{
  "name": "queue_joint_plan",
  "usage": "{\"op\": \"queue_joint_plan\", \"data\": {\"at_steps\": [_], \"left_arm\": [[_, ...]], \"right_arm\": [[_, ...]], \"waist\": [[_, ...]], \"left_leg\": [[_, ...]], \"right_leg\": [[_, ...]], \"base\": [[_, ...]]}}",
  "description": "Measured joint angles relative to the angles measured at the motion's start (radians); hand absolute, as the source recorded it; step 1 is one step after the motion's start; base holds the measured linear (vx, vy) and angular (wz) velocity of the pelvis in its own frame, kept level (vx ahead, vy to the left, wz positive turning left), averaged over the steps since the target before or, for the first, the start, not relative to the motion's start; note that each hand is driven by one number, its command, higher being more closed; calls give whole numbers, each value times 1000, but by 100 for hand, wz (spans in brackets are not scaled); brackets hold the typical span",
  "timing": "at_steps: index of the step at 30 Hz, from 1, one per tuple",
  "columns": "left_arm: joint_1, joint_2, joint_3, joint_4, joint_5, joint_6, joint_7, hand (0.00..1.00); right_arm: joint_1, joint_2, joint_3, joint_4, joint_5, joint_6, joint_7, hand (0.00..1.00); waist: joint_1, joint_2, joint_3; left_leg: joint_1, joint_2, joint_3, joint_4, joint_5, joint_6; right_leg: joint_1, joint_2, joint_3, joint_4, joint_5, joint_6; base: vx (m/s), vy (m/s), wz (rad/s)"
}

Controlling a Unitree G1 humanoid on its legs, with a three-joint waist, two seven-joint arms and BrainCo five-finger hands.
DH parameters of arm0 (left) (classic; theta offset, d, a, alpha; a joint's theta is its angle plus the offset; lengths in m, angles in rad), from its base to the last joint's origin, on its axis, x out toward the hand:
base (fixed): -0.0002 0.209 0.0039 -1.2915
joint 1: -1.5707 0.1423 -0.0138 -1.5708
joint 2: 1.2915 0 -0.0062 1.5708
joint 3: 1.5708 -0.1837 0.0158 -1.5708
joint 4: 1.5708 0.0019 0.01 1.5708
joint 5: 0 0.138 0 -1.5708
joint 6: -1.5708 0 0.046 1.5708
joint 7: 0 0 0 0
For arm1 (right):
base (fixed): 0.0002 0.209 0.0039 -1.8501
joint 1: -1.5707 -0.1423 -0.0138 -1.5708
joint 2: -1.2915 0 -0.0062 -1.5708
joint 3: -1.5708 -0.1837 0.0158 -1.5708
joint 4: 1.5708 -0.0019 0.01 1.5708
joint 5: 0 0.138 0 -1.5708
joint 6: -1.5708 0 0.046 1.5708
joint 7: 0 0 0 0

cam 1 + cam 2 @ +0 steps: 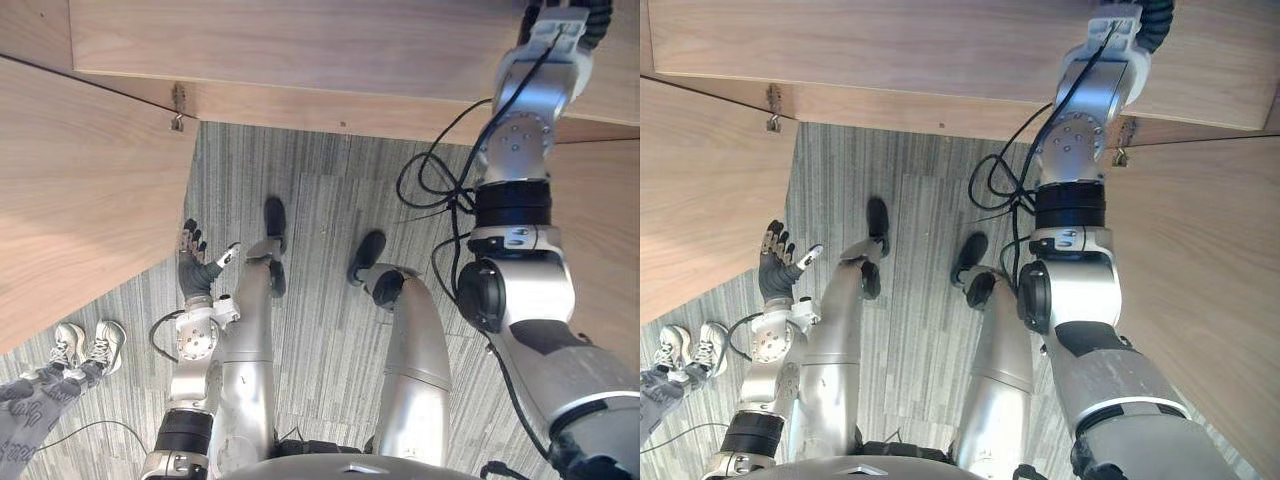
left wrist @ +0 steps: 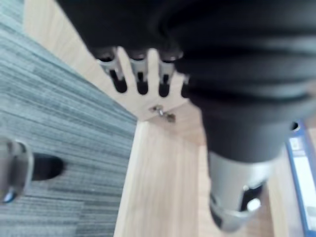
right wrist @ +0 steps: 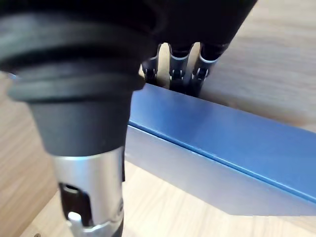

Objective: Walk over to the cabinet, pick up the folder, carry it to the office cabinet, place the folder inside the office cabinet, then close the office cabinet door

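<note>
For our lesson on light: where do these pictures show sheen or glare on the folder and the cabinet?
Right wrist view: the folder has a soft pale sheen on its darker blue face; left eye view: the cabinet door is evenly lit, no glare.

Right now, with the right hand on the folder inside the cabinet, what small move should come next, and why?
Probably draw the open right hand back: its fingers are spread at the edge of the blue folder, which seems to lie on the wooden shelf already. The left hand hangs open, idle.
</note>
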Motion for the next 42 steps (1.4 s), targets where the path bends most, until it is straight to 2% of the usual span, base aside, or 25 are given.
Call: {"op": "queue_joint_plan", "data": {"at_steps": [2, 3, 6, 14, 23, 27, 30, 36, 42], "left_arm": [[-42, 0, -3, 8, 0, 13, 9, 0], [-83, 1, -5, 10, -1, 38, 18, 0], [-178, -3, -22, -14, -2, 55, 26, 0], [-155, -9, -16, -59, -14, 69, 19, 0], [-142, -9, -17, -133, -14, 80, 10, 0], [-132, 1, -17, -132, -15, 80, 2, 0], [-131, 7, -31, -133, -15, 84, 1, 0], [-109, 18, -41, -134, -25, 84, 0, 0], [-109, 22, -48, -134, -34, 84, 0, 0]], "right_arm": [[50, 40, 3, -63, -1, -17, -3, 0], [75, 75, 1, -91, -5, -32, -12, 0], [82, 134, 0, -92, -1, -49, -34, 0], [109, 151, -33, -119, 8, -42, -56, 0], [89, 76, 35, -99, -1, 66, -57, 0], [15, 52, 87, -24, -13, 113, -55, 0], [-31, 44, 99, 6, -41, 149, -54, 0], [-84, 31, 112, 85, -42, 177, -34, 0], [-84, 34, 85, 91, -41, 178, -34, 0]], "waist": [[-3, -1, 0], [-8, -1, -1], [-24, -1, -1], [-20, -1, -1], [-32, -1, -1], [-41, -1, -1], [-41, -2, -1], [-43, -2, -1], [-43, -2, -1]], "left_leg": [[3, 14, 0, 1, 0, 0], [8, 16, 2, -7, 2, 2], [24, 17, 18, -17, 5, 7], [57, 32, 26, -51, 14, 5], [78, 35, 35, -74, 21, 10], [87, 36, 49, -87, 26, 12], [99, 34, 58, -99, 38, 28], [132, 31, 74, -123, 38, 34], [139, 27, 78, -138, 39, 35]], "right_leg": [[12, 18, -5, -25, 13, 0], [17, 20, -6, -33, 19, 0], [21, 19, 10, -42, 31, 0], [53, 47, 14, -102, 63, 1], [77, 52, 14, -138, 87, 5], [80, 53, 20, -156, 102, 8], [89, 53, 21, -168, 109, 10], [126, 51, 19, -196, 113, 16], [135, 50, 19, -213, 119, 22]], "base": [[-33, -1, -15], [-26, 3, -13], [-38, 8, -12], [-28, 1, -9], [-35, 1, -4], [-36, 1, -6], [-34, -8, 0], [0, 0, 0], [0, 0, 0]]}}
